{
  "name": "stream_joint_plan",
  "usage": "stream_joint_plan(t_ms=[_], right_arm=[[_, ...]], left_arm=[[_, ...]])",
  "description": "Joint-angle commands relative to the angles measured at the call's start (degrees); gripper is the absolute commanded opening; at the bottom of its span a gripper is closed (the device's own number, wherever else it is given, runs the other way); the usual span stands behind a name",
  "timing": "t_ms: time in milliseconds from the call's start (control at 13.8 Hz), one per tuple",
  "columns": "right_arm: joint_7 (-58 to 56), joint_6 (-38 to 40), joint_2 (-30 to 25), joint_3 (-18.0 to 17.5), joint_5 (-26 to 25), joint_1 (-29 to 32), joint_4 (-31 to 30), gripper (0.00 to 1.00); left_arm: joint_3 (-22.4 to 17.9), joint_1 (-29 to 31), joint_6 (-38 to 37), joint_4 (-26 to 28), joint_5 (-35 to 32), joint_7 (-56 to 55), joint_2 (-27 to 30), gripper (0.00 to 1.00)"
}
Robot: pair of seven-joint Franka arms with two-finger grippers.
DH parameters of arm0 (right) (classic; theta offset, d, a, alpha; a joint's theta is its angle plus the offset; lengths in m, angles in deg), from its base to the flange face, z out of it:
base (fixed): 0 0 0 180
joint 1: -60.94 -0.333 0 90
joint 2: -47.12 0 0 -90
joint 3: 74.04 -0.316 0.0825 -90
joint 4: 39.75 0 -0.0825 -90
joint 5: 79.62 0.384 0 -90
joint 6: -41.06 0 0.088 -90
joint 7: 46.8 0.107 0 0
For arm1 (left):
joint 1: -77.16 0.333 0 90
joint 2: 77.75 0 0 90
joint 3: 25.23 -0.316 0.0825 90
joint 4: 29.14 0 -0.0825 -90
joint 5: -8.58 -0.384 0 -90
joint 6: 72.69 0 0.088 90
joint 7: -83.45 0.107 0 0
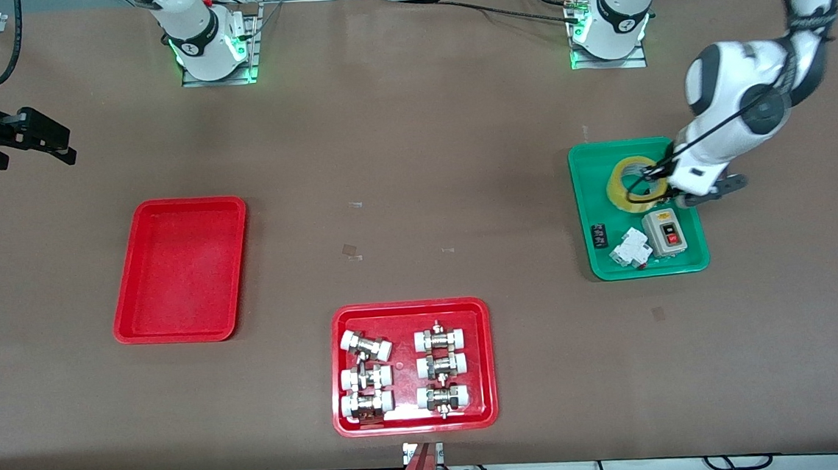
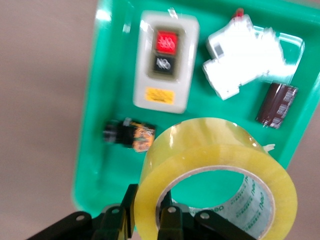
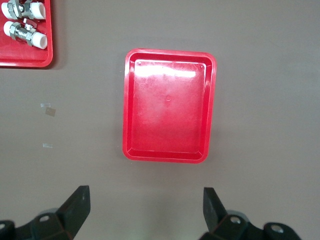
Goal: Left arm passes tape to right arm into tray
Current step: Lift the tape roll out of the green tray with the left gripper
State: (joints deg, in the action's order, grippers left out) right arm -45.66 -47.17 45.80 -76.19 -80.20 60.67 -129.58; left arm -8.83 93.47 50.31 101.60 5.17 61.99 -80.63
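Observation:
The tape [image 1: 635, 184], a translucent yellow roll with a white core, is held above the green tray [image 1: 686, 264] at the left arm's end of the table. My left gripper [image 1: 657, 176] is shut on the roll's wall. In the left wrist view the tape [image 2: 210, 155] sits in my left gripper [image 2: 148, 202], one finger inside the core and one outside. The plain red tray [image 1: 182, 270] lies bare toward the right arm's end. My right gripper [image 1: 59, 146] hangs open and holds nothing, with the tray [image 3: 170, 107] showing past my right gripper [image 3: 145, 200].
The green tray [image 2: 100, 125] holds a grey switch box [image 1: 664, 232], a white breaker [image 1: 629, 248], a small dark part [image 1: 599, 235] and a black-and-orange part [image 2: 130, 135]. A red tray [image 1: 404, 339] of pipe fittings lies nearest the front camera.

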Motion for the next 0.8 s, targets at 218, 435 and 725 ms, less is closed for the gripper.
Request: stream_joint_plan(t_ms=[218,435,725], right_arm=[[0.44,0.44,-0.44,-0.22,-0.30,0.18,-0.25,1.00],[0.36,0.44,0.00,-0.05,-0.38,0.79,-0.25,1.00],[-0.52,5.23,2.02,-0.13,0.58,1.06,-0.51,1.00]], left_arm=[[0.65,1.01,-26.99,-26.28,1.20,7.82,1.13,0.00],[0.65,0.66,-33.44,-34.13,12.05,8.01,0.70,0.00],[5.73,-2.50,-28.88,-37.31,20.37,6.26,-3.08,0.00]])
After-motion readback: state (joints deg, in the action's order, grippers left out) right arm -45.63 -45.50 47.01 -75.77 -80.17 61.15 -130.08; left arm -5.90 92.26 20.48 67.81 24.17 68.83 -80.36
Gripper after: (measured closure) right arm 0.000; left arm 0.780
